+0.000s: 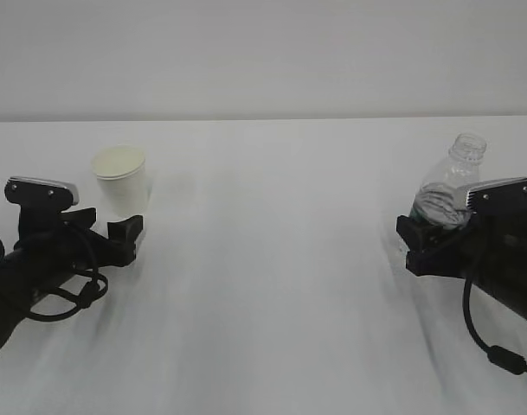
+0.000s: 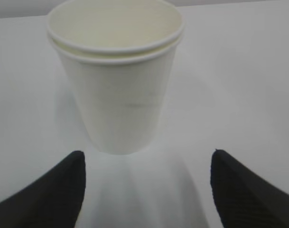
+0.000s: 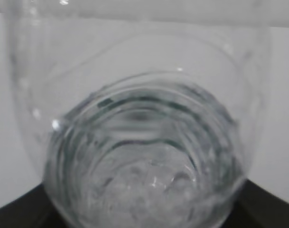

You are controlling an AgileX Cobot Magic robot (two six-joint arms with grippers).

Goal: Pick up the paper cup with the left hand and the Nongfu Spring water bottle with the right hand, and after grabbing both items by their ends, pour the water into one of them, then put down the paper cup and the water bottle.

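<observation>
Right hand (image 1: 419,246) around water bottle (image 1: 449,186)

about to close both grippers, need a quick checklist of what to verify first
1. Paper cup upright on the table: ok.
2. Left gripper open, fingers either side of the cup's base line: ok, but the cup sits ahead of the fingertips, not between them yet.
3. Water bottle upright, no cap on its neck: ok.
4. Right gripper around the bottle's lower part: looks ok; firm contact cannot tell.
5. Water in the bottle: cannot tell how much.
6. Space between cup and bottle free of other things: ok.
</observation>
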